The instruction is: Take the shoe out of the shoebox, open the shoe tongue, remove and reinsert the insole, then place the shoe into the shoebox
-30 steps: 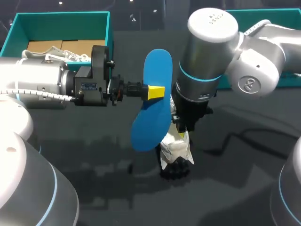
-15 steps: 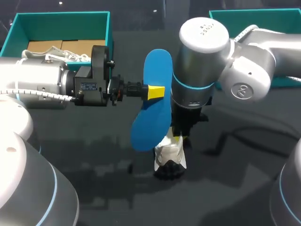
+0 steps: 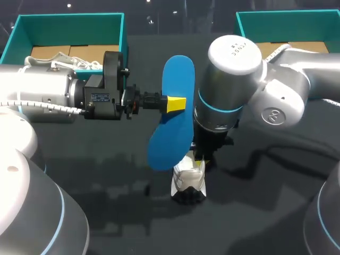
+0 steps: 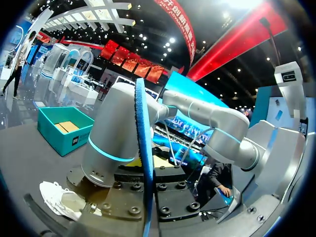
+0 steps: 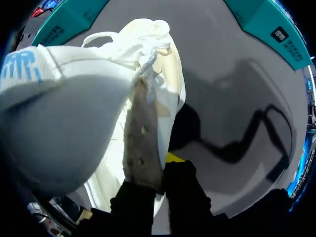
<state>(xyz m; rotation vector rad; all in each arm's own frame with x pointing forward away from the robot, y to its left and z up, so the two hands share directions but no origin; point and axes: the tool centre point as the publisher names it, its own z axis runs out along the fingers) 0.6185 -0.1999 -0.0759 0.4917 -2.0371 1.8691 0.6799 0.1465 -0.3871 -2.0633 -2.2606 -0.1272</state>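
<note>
While the left gripper [image 3: 175, 104] has its fingers clamped on the blue insole [image 3: 172, 114], that insole stands on edge above the middle of the dark counter [image 3: 265, 212], its long axis running from far to near and leaning a little left at the near end. Just right of it, the right gripper [image 5: 158, 173] has its fingers pinched on the upper edge of the white shoe [image 3: 188, 180], which lies on the counter with its toe pointing far, dark sole end nearest. Blue lettering [image 5: 19, 64] marks the shoe's padded part. The left box [image 3: 69, 21], teal, sits at the far left; the right box [image 3: 287, 18] at the far right carries a small label [image 5: 279, 34].
</note>
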